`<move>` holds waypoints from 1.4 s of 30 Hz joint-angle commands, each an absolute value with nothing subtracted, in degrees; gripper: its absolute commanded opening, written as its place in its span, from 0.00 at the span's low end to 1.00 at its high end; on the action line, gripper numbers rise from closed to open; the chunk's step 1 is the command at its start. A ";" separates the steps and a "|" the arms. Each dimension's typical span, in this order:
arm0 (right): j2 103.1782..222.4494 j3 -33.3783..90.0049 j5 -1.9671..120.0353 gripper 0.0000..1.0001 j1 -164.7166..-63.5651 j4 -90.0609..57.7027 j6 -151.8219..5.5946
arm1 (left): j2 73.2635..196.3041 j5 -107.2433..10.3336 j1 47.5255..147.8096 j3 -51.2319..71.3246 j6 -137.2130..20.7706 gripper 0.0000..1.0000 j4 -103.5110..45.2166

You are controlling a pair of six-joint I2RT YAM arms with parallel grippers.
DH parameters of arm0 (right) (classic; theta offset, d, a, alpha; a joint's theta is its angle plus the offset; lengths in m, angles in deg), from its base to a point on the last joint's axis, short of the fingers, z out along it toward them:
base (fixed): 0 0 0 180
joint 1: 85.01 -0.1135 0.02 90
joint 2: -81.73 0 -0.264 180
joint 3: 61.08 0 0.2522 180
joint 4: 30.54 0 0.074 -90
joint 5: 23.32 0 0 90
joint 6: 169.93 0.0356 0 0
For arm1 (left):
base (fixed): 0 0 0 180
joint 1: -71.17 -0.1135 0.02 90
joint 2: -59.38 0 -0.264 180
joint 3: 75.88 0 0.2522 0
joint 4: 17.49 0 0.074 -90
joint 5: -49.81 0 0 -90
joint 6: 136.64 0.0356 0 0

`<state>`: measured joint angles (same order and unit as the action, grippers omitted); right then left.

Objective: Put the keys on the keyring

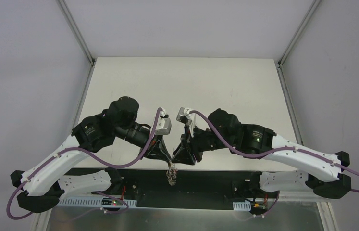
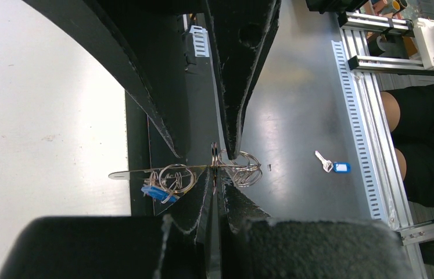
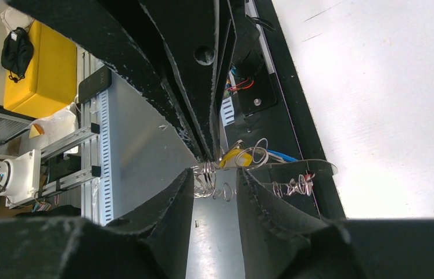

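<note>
My left gripper (image 1: 167, 158) and right gripper (image 1: 177, 159) meet tip to tip over the table's near edge. The keyring (image 1: 171, 175) hangs below them as a small silver cluster. In the left wrist view the left gripper (image 2: 217, 174) is shut on the keyring's thin wire (image 2: 243, 169), with small rings and a blue tag (image 2: 155, 193) hanging off it. In the right wrist view the right gripper (image 3: 215, 176) is open, its jaws either side of the silver rings (image 3: 205, 174). A yellow tag (image 3: 235, 158) shows beside them. A loose key with a blue tag (image 2: 333, 166) lies on the grey surface below.
The white table (image 1: 182, 91) lies behind the grippers. The dark frame rail (image 1: 206, 185) and a slotted cable duct (image 2: 357, 116) run along the near edge. A person's legs (image 2: 429, 145) are at the right of the left wrist view.
</note>
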<state>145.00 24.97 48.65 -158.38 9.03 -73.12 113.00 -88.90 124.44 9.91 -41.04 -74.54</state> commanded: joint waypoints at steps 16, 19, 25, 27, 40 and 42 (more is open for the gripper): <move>145.71 24.50 46.52 0.00 -159.05 5.68 -74.83 | 112.36 -88.46 124.62 12.07 -39.89 0.00 -73.19; 144.20 22.71 46.69 0.00 -159.35 2.73 -75.48 | 112.29 -88.38 124.61 11.89 -40.02 0.00 -73.02; 139.84 18.54 52.51 0.00 -162.33 -1.42 -78.29 | 108.80 -89.80 124.64 10.40 -39.28 0.00 -70.27; 138.97 18.18 55.82 0.00 -164.55 -1.77 -79.49 | 106.60 -89.88 124.66 9.48 -39.44 0.04 -68.27; 136.49 16.37 71.43 0.00 -174.47 -7.36 -89.47 | 95.93 -88.81 124.61 0.08 -46.30 0.26 -50.76; 135.27 15.16 73.53 0.00 -175.96 -9.99 -91.25 | 95.12 -88.60 124.66 -1.15 -47.29 0.27 -48.78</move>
